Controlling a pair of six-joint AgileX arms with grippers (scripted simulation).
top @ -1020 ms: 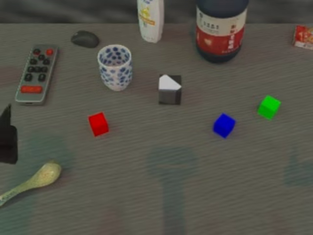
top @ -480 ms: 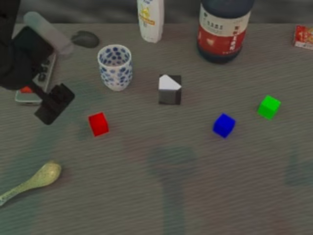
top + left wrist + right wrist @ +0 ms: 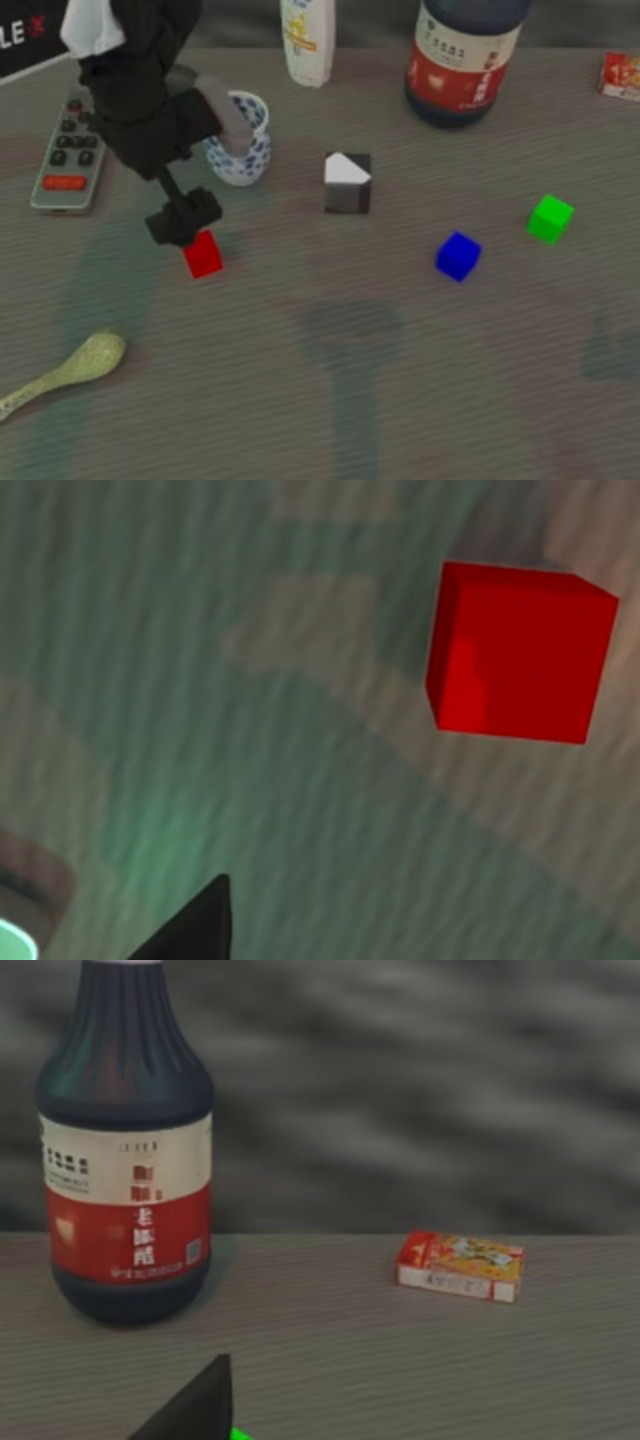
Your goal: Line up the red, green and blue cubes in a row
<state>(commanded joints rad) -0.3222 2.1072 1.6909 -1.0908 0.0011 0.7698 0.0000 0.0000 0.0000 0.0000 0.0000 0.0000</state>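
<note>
Currently left claw (image 3: 183, 222) hangs just above the small glossy red cube (image 3: 203, 255) at counter (image 3: 330, 380) left, its spread unclear; blue cube (image 3: 458, 256) and green cube (image 3: 550, 218) sit near each other at right

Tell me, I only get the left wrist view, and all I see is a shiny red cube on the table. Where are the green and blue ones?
Observer: The top view shows the small glossy green cube far toward the table's right side, with the small glossy blue cube just left of it.
Operator: Is my gripper near the red one?
Observer: Yes. The left gripper hangs right over the upper edge of the small glossy red cube.
Operator: Where's the other arm?
Observer: The right arm is outside the top view. Its wrist camera faces a dark bottle with a red label.
</note>
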